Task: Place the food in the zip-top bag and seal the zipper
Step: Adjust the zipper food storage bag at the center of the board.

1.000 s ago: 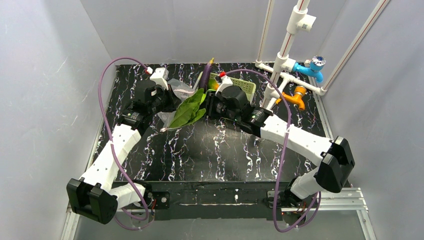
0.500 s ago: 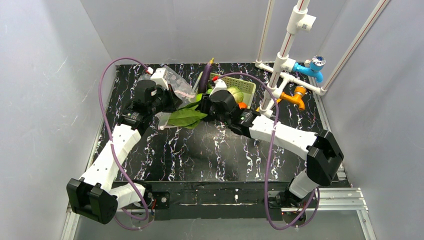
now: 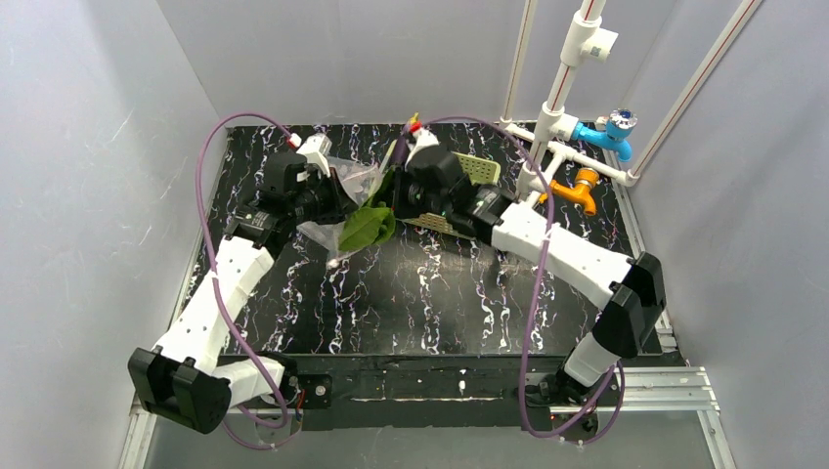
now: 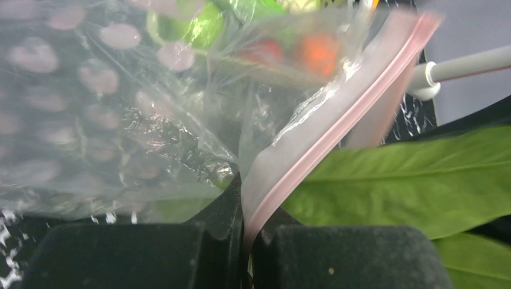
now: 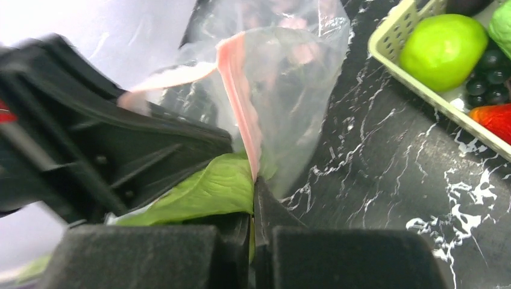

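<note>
Your left gripper (image 4: pixel 244 218) pinches the pink zipper (image 4: pixel 337 114) of the clear, crinkly bag (image 4: pixel 120 120), held up at back left, while your right gripper (image 5: pixel 252 208) clamps the green leaf (image 5: pixel 199 192) at its mouth.

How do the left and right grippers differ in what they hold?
The left gripper pinches the pink zipper of the bag; the right gripper pinches a green leaf. The left gripper's load is translucent plastic, the right gripper's opaque. Both have fingers shut.
</note>
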